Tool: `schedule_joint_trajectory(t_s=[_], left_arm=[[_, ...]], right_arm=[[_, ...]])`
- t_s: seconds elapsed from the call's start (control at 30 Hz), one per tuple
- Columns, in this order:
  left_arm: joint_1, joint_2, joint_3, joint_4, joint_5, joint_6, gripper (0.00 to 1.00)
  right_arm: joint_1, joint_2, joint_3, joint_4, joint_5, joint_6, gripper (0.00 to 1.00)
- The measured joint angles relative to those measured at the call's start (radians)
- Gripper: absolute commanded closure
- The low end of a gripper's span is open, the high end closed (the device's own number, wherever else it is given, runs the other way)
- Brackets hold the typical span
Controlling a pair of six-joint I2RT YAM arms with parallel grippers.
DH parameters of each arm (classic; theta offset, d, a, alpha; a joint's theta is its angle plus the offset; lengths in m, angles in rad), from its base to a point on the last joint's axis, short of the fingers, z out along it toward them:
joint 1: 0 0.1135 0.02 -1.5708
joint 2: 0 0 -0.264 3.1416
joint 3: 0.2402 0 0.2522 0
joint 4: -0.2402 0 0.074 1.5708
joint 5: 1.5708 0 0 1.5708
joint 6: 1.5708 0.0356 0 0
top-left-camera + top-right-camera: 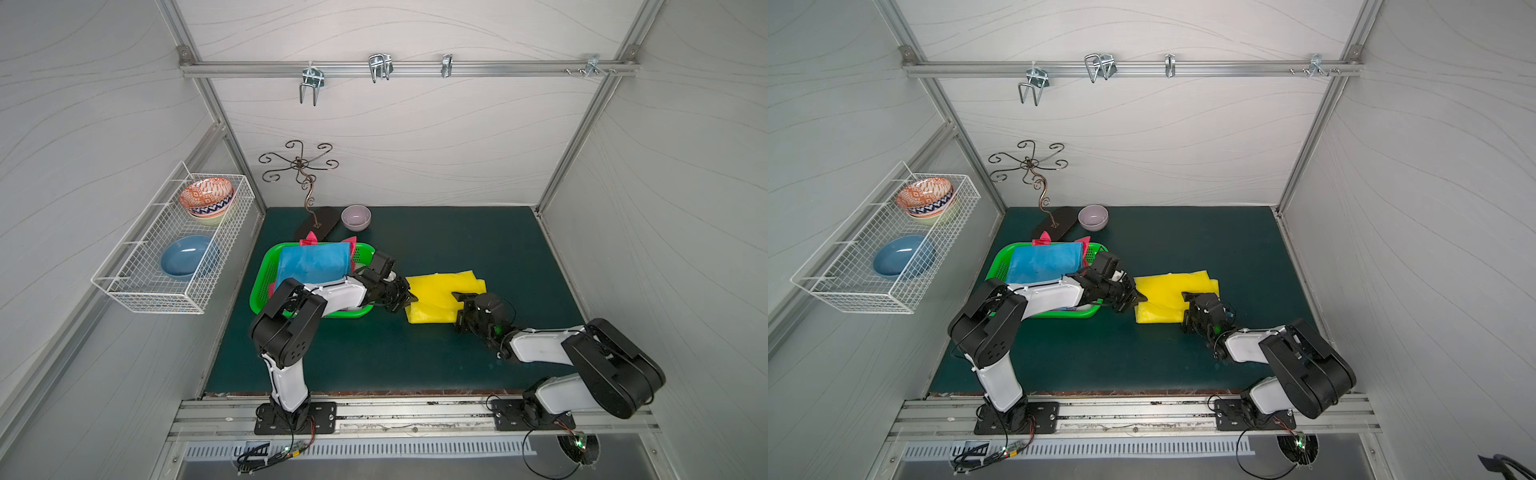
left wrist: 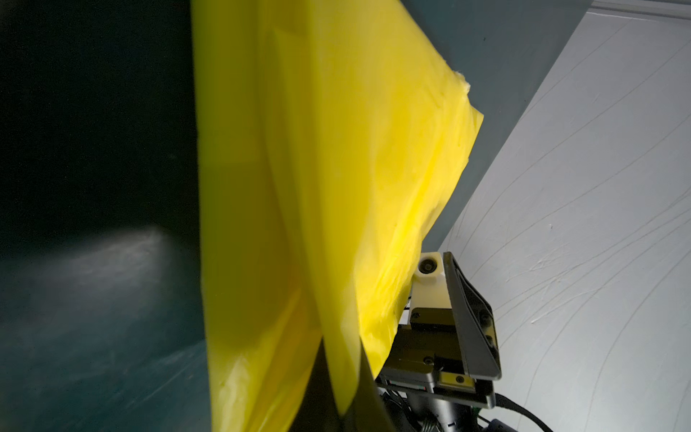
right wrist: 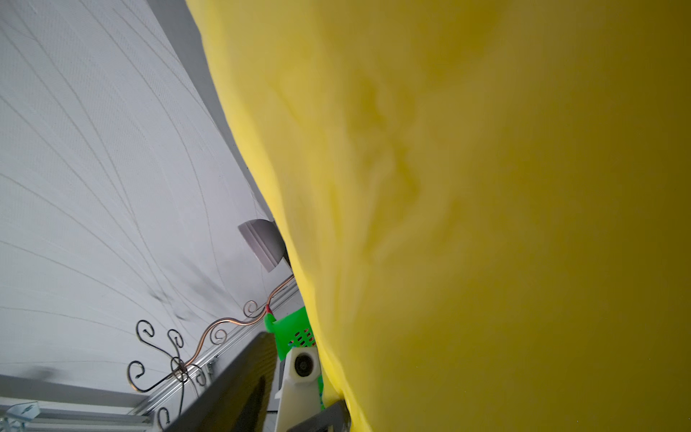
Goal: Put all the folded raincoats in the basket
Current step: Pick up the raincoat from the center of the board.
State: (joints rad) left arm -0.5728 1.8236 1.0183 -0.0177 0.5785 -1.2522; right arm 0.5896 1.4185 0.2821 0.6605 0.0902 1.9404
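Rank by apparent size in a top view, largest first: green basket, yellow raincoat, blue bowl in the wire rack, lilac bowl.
1. green basket, though partly covered
2. yellow raincoat
3. blue bowl; its raised rack sits nearer the camera, so true size is unsure
4. lilac bowl

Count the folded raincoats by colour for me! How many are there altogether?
yellow raincoat: 1
blue raincoat: 1
red raincoat: 1, mostly hidden under the blue one
Total: 3
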Motion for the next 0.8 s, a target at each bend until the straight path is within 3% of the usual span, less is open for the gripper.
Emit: schedule_joint_trajectory(t_s=[0.07,0.17,0.3,0.37,0.43,0.6,0.8], left_arm=[[0.000,0.017,0.007,-0.001,-0.001,0.017,1.00],[-0.003,0.027,0.012,-0.008,-0.001,0.026,1.00],[-0.004,0.032,0.013,-0.047,-0.007,0.034,1.00],[-0.004,0.034,0.019,-0.064,-0.010,0.038,1.00],[-0.004,0.035,0.029,-0.082,-0.013,0.045,1.00],[-0.003,0.035,0.081,-0.159,-0.023,0.090,0.86],[-0.001,0.035,0.219,-0.317,-0.060,0.223,0.76]], right_arm=[[0.000,0.000,0.000,0.002,0.000,-0.012,0.32],[0.000,0.000,0.000,0.005,-0.001,-0.037,0.50],[0.000,0.000,0.001,0.003,0.001,-0.055,0.51],[0.000,0.000,0.004,0.002,0.000,-0.068,0.57],[0.000,0.000,0.006,0.002,0.000,-0.081,0.65],[0.000,-0.013,0.007,-0.013,0.002,-0.114,0.98],[-0.020,-0.118,0.028,-0.124,-0.006,-0.190,1.00]])
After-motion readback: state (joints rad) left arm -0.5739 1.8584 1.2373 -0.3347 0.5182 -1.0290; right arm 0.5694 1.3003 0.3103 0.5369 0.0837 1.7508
